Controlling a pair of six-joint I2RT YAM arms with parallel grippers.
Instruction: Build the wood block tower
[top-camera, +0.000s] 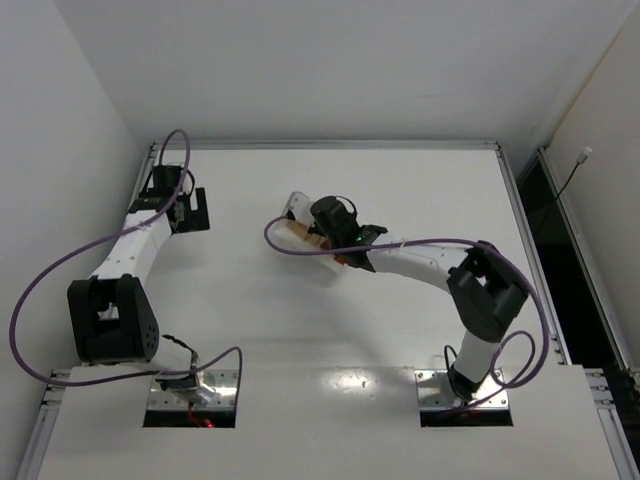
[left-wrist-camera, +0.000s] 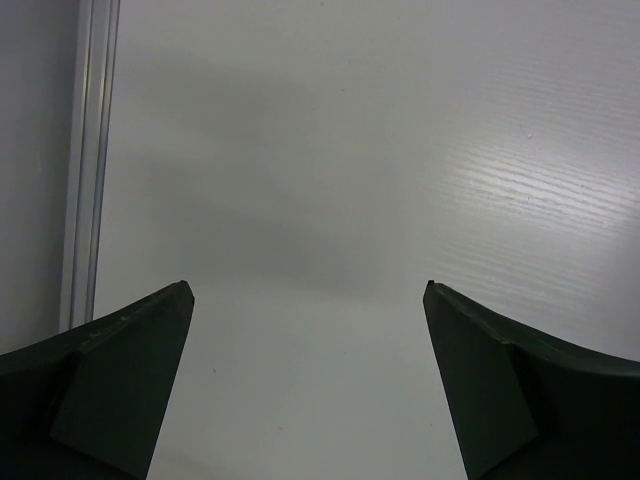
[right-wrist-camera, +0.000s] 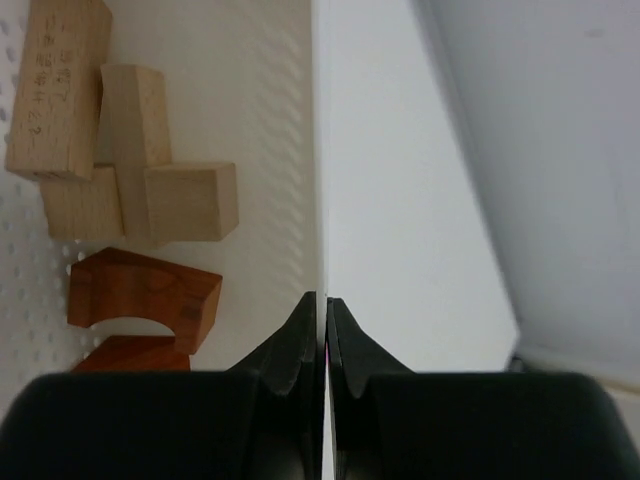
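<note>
Right end effector (right-wrist-camera: 326, 300) is closed on the white tray (right-wrist-camera: 272, 100) rim, wood blocks (right-wrist-camera: 188, 200) just inside. Left end effector (left-wrist-camera: 308, 290) gapes wide over bare desk (left-wrist-camera: 350, 150) near its far-left edge.

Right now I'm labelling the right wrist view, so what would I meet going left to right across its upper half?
Long tan block → tan cube → white tray wall → table. Blocks that overlap these are left out.
</note>
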